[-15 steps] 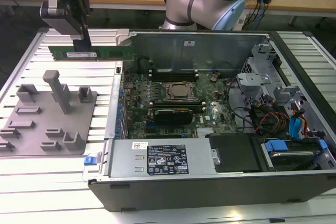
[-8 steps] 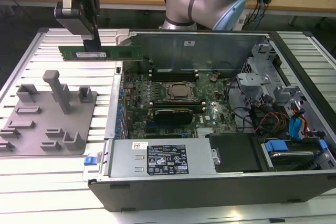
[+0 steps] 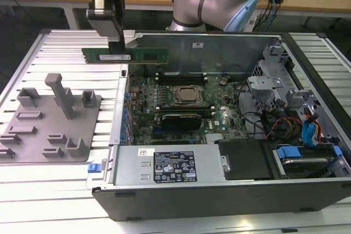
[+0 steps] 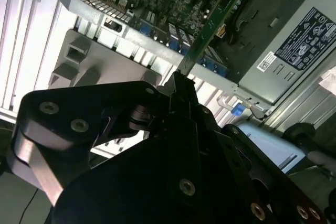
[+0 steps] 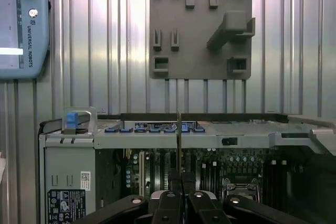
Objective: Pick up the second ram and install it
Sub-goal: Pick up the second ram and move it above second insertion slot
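At ten o'clock over the computer case (image 3: 219, 195), the claw (image 3: 117, 46) clamps the second ram (image 3: 145, 55), mid-carry I judge; seating needs alignment above the memory slots (image 3: 174, 76).

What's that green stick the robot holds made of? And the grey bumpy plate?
The ram stick looks like rigid green circuit board, thin and flat, with a white label stuck on. The grey fixture plate looks like matte plastic, probably: dull, even grey, blocky moulded shapes.
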{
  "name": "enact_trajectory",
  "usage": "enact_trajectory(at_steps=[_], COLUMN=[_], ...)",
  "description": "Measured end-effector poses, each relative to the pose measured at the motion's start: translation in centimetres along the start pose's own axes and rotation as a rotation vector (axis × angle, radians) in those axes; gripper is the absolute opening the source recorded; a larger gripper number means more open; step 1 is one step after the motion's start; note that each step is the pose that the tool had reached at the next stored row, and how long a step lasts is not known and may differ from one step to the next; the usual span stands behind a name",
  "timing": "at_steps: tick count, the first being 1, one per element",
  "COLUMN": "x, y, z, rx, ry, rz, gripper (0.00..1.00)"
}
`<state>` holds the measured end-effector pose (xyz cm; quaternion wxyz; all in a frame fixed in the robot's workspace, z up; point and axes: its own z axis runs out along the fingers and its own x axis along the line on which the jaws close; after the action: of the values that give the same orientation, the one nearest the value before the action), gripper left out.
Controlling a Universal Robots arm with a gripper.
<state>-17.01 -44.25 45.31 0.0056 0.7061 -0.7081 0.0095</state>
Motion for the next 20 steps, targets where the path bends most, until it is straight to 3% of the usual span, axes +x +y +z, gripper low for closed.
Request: enact_trajectory(at_steps=[8,12,15,20], x=[-0.01,-0.84,-1.36,-1.55], y=[-3.96,-6.03,-6.87,-7.15], z=[0.13,1.66,2.19,2.31], rx=[0.0000,-0.0047,-0.0062,-0.0061], ry=[0.0000,0.0000,-0.0002,-0.0004], rz=[0.000,0.000,0.000,0.000], gripper=[0.09,0.09,0.09,0.09])
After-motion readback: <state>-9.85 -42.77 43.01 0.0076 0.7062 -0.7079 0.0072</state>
